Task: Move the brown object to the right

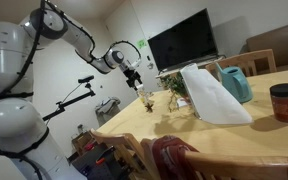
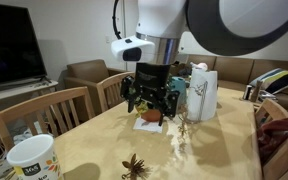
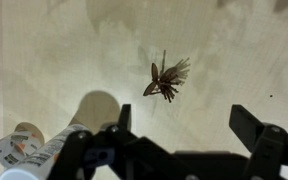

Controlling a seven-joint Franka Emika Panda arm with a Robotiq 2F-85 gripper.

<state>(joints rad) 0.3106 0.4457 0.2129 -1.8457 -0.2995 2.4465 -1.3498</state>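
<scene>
The brown object (image 3: 164, 80) is a small dark-brown spiky thing lying on the pale table (image 3: 234, 50). It also shows near the table's front edge in an exterior view (image 2: 134, 163). My gripper (image 3: 184, 125) hangs above the table, open, with nothing between its fingers. The left finger (image 3: 124, 118) and right finger (image 3: 249, 125) stand wide apart, and the brown object lies just beyond them, slightly toward the left finger. Both exterior views show the gripper (image 1: 134, 78) (image 2: 149, 100) well above the tabletop.
A white printed canister (image 2: 32, 158) stands near the table corner, seen at the lower left in the wrist view (image 3: 19, 150). A white paper towel roll, a teal jug (image 1: 236, 82) and a red-brown jar (image 1: 284, 102) stand further along. Wooden chairs (image 2: 44, 110) line the table.
</scene>
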